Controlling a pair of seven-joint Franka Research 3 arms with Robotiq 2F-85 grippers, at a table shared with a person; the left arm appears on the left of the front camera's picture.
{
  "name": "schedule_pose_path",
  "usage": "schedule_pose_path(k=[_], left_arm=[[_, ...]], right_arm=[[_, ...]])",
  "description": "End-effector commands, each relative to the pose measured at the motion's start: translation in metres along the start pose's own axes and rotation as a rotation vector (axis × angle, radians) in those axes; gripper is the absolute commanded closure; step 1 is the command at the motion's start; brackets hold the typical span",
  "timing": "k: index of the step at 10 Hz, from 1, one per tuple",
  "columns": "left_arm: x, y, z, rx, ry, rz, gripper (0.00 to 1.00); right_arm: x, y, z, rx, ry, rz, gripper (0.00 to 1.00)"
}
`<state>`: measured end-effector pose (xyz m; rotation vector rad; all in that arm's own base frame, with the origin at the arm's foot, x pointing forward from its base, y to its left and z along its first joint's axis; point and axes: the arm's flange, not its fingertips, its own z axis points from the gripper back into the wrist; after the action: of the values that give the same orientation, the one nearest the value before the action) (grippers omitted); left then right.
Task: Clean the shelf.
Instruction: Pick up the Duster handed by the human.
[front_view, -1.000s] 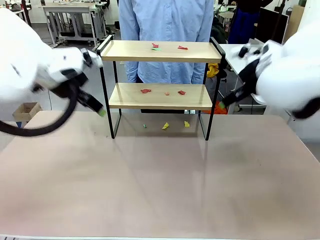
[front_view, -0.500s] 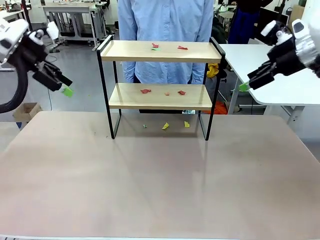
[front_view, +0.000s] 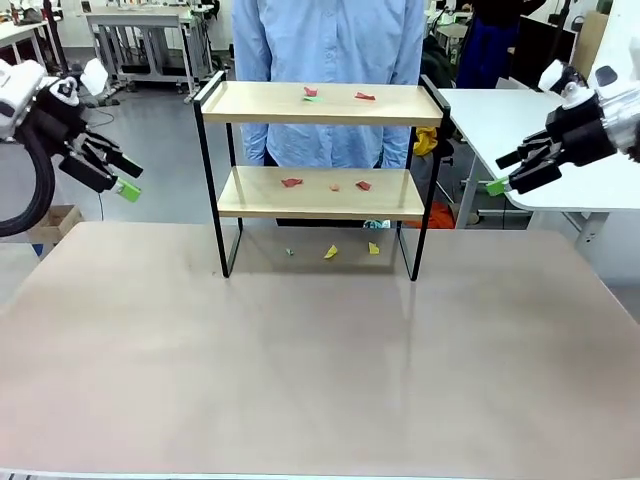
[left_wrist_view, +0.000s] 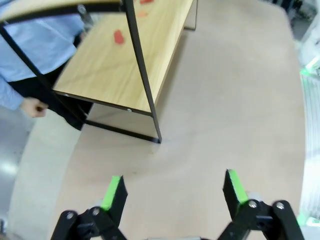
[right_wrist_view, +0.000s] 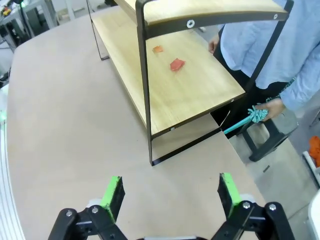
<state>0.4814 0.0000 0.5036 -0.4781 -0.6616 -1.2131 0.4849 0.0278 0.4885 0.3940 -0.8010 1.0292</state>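
Just behind the shelf (front_view: 262, 102) stands a person (front_view: 330, 40) (teal brush (right_wrist_view: 256, 114)).

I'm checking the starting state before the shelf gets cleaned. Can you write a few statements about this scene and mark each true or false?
1. The left gripper and right gripper both stand open and empty. True.
2. The top board of the small two-tier wooden shelf with a black metal frame is free of scraps. False: small red scraps lie on it.
3. Small yellow scraps lie on the pale tabletop under the shelf. True.
4. The left gripper touches the shelf. False: it hangs apart, off the shelf's left end.
5. The person's hand holds a teal bristly brush. True.
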Motion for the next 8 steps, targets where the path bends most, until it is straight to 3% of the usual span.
schedule_pose_path(k=[1, 4, 5, 8], left_arm=[[0.002, -0.004, 0.006, -0.006, -0.007, 0.012, 0.0], [0.004, -0.003, 0.003, 0.003, 0.008, 0.003, 0.0], [-0.001, 0.036, -0.01, -0.012, -0.107, -0.033, 0.0], [-0.032, 0.083, -0.012, -0.093, -0.278, -0.114, 0.0]], right_arm=[[0.007, 0.002, 0.012, -0.015, -0.002, -0.02, 0.0], [0.005, 0.004, 0.006, -0.018, 0.018, 0.002, 0.0], [-0.015, -0.055, -0.01, 0.057, -0.099, 0.0, 0.0], [-0.056, -0.107, -0.022, 0.155, -0.265, 0.033, 0.0]])
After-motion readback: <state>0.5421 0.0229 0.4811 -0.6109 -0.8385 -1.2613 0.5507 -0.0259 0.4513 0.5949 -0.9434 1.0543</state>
